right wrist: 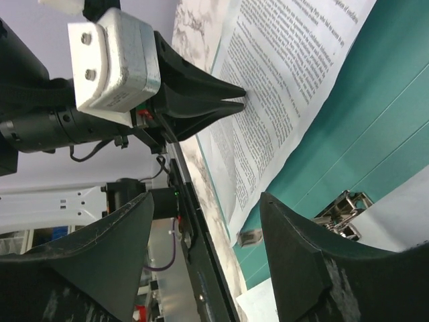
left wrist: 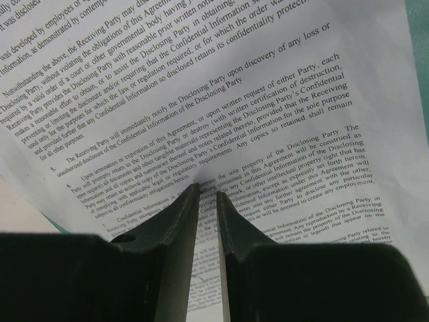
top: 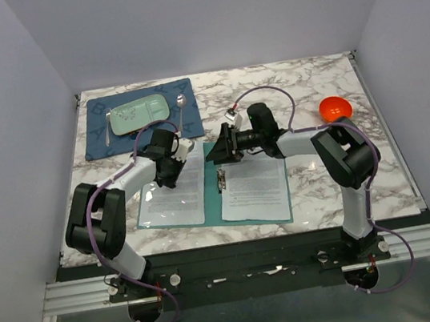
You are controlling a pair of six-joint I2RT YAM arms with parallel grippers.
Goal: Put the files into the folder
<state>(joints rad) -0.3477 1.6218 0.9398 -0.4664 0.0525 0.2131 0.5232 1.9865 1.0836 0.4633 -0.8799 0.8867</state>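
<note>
The teal folder (top: 215, 209) lies open on the marble table, its metal clip (top: 220, 179) at the spine. A printed white sheet (top: 174, 203) covers its left half and another sheet (top: 258, 191) rests on the right half. My left gripper (top: 168, 182) points down at the left sheet (left wrist: 234, 100); its fingers (left wrist: 208, 184) are slightly open, with the paper at the tips. From the right wrist view that sheet (right wrist: 281, 74) curves up off the folder (right wrist: 362, 121) at the left gripper (right wrist: 242, 97). My right gripper (right wrist: 206, 201) hangs open and empty over the spine, near the clip (right wrist: 342, 215).
At the back left is a dark blue placemat (top: 99, 113) carrying a pale green tray (top: 138, 116) and a spoon (top: 182, 105). An orange bowl (top: 335, 107) sits at the right. A small grey metal piece (right wrist: 249, 237) lies on the folder by the sheet's corner.
</note>
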